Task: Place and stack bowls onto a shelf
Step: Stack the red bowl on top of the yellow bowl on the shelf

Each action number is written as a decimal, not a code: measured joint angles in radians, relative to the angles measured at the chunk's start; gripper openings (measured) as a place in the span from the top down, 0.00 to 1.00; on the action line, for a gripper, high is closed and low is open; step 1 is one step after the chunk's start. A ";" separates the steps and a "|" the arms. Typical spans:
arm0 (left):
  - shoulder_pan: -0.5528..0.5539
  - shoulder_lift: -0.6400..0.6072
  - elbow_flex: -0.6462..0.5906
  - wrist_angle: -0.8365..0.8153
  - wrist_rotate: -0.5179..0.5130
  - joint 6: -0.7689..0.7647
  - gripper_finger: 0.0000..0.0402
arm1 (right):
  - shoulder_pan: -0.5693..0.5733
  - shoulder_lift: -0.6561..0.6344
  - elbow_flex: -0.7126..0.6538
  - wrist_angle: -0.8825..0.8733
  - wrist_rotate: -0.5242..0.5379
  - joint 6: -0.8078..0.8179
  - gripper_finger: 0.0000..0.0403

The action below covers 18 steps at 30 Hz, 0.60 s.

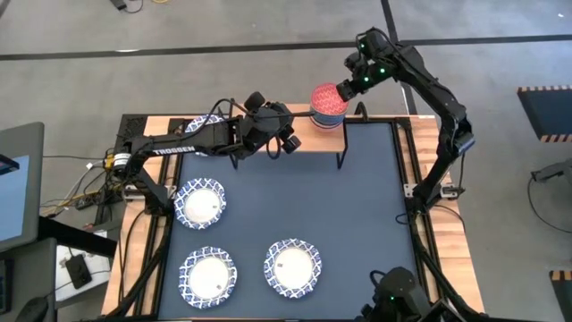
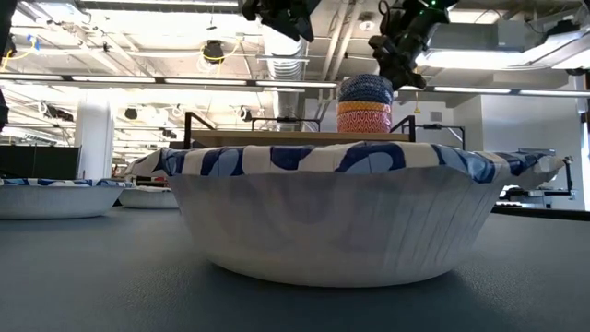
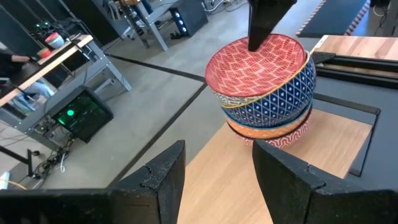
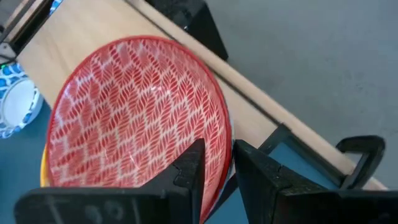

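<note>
A stack of small bowls (image 1: 328, 107) stands on the right end of the light-wood shelf (image 1: 308, 141), with a red patterned bowl (image 3: 255, 65) on top of a blue one (image 3: 283, 99). My right gripper (image 1: 342, 88) is shut on the red bowl at its far right side. My left gripper (image 3: 221, 180) hovers open above the middle of the shelf, pointing at the stack, with nothing between its fingers. A white bowl with a blue rim (image 1: 200, 125) sits on the tabletop just left of the shelf, partly hidden under my left arm. My right gripper has the red bowl's rim (image 4: 225, 134) at the bowl's far right side, one finger (image 4: 189, 168) inside the bowl and one (image 4: 261, 174) outside. The fingers slant down from above and from the far right. The bowl rests a little tilted in the blue bowl below it.
Three more white bowls with blue rims lie on the dark-blue tabletop: one at the left (image 1: 200, 204), two near the front (image 1: 208, 275) (image 1: 292, 266). The front one fills the low view (image 2: 350, 212). The shelf's black legs (image 1: 340, 161) stand on the table's far part.
</note>
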 joint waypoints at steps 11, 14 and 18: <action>0.007 0.000 0.000 0.001 0.000 0.000 0.57 | 0.002 -0.011 0.000 0.002 -0.042 0.033 0.70; 0.009 0.000 0.000 0.001 0.000 0.000 0.57 | 0.002 -0.011 0.000 -0.016 -0.075 0.030 0.69; 0.013 0.000 0.000 0.001 0.000 0.000 0.57 | 0.009 -0.010 0.001 -0.027 -0.075 0.026 0.68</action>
